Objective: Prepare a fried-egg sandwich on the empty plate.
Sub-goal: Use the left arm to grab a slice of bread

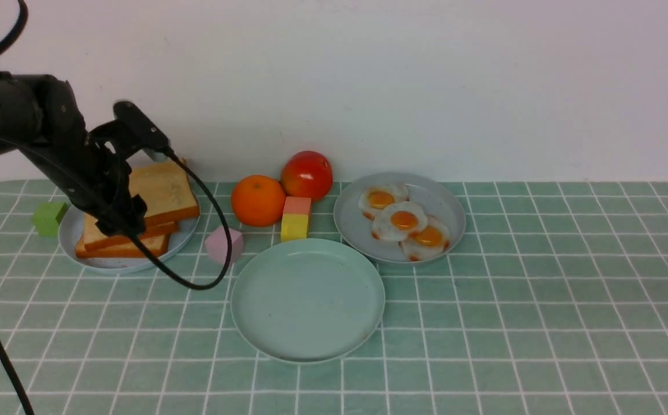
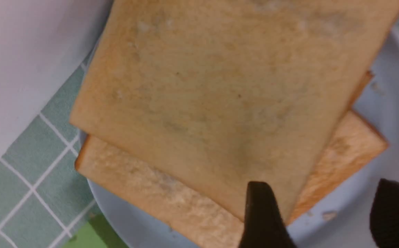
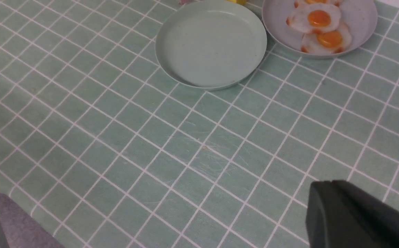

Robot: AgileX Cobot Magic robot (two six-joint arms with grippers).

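The empty plate [image 1: 308,300] [image 3: 211,44], pale mint green, lies at the table's middle with nothing on it. Three fried eggs [image 1: 404,220] [image 3: 318,19] lie on a grey plate [image 1: 443,202] behind it to the right. At the far left, several toast slices [image 1: 161,193] are stacked on another grey plate [image 1: 103,262]. My left gripper [image 1: 121,223] [image 2: 326,213] hangs open just over that stack's near corner; one finger [image 2: 261,213] overlaps the top toast [image 2: 220,86], the other is over bare plate [image 2: 385,103]. My right gripper [image 3: 326,186] is shut above bare tablecloth.
Behind the mint plate stand an orange [image 1: 257,200], a tomato [image 1: 306,174], a pink-and-yellow block [image 1: 296,219] and a pink block [image 1: 224,244]. A green block [image 1: 49,217] sits left of the toast plate. The left arm's cable [image 1: 195,282] droops toward the table. A wall runs close behind.
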